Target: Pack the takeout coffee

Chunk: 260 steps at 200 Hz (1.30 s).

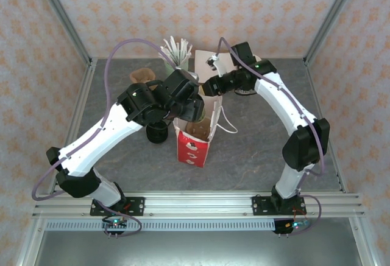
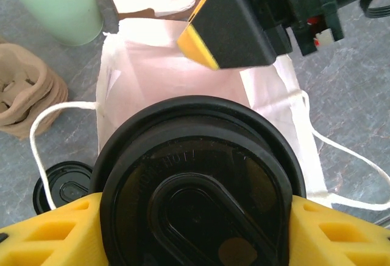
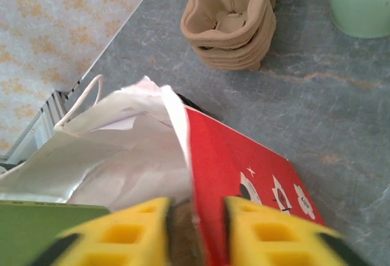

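Far left of the bag, toward the back, sat a brown carrier stack. Loose lids lay on the worktop just beside the bag's left wall. A green cup of white sticks stood behind the bag. The left pincer hung directly above the bag's open mouth, about half open and clamped on the takeout coffee. Its yellow fingers were on opposite sides of the cup, and the black lid was on and faced the wrist camera. So the coffee was in the air over the bag, upright as far as could be told and not yet inside. Judgement on handling: a paper cup is light but its wall is soft, so a hard squeeze would dent it or pop the lid. The lid plastic looked slick, so the better hold is on the cup body just under the lid rim, kept level in case it is full. Whether it was filled could not be told. At the bag's back rim, the right pincer stood narrowed with one finger either side of the red wall. Whether the pads actually pinched the paper could not be told. The bag looked thin and floppy and likely needs holding open for the cup to drop in straight.
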Motion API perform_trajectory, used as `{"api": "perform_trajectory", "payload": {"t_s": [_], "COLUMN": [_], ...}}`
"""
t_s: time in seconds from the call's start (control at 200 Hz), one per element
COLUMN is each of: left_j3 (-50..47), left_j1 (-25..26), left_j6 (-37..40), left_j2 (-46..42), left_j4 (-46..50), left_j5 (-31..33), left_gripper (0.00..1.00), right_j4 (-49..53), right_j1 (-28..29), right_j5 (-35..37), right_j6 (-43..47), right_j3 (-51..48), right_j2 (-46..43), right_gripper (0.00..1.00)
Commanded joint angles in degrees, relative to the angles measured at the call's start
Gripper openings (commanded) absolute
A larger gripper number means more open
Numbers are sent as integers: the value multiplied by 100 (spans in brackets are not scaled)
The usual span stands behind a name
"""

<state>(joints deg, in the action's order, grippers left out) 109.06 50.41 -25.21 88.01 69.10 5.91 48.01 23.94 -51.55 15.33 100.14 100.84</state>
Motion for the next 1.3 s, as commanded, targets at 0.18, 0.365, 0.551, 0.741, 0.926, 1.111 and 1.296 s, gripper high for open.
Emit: {"api": "perform_trajectory", "payload": {"t_s": [0.18, 0.365, 0.551, 0.741, 0.926, 1.111, 1.296], "left_j3": [-774, -1046, -1113, -1281, -1262, -1386, -1612], "left_j1": [-98, -108, -103, -109, -185, -296, -321], "left_j6": [92, 103, 125, 251, 322, 403, 422], "left_j2": [-450, -595, -592, -627, -465, -372, -337], "left_j4": [-406, -661, -612, -761, -883, -1044, -1152], "left_j5": [-353, -519, -497, -288, -194, -221, -336], "left_gripper": [60, 60, 60, 60, 60, 60, 60], "right_j4": [-548, -1243, -1301, -1142, -1106, -1213, -1307], "right_j1": [324, 614, 632, 634, 638, 633, 620], "right_j5": [216, 384, 505, 413, 295, 270, 314], "right_j6": [-737, -1441, -1562, -1606, -1646, -1718, -1868], "right_j3": [-559, -1133, -1212, -1037, -920, -907, -905], "right_j2": [-776, -1384, -1618, -1464, -1248, -1130, -1074], "right_gripper": [6, 5, 3, 3, 3, 3, 3]}}
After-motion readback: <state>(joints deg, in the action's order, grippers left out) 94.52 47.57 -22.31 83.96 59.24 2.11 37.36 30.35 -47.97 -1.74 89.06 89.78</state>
